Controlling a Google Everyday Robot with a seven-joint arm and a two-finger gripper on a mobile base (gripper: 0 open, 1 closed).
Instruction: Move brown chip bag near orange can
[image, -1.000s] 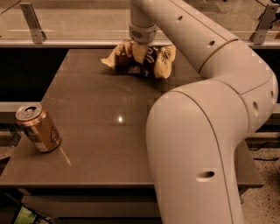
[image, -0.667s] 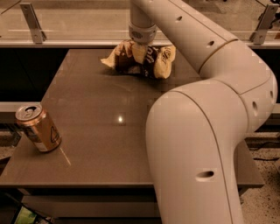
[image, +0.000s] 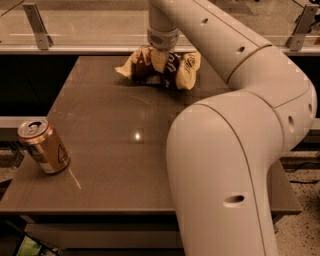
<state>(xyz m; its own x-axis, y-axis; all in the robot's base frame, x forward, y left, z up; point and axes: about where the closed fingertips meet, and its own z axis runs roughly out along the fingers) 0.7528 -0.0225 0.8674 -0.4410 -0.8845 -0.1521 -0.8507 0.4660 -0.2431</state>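
Sitting at the table's (image: 125, 150) far edge, one brown chip bag (image: 141, 67) lies crumpled, its long axis running left to right along that edge. The gripper (image: 160, 56) is down on its middle; whether it has a hold, can't tell. One orange can (image: 44, 147) stands at the table's near-left corner.
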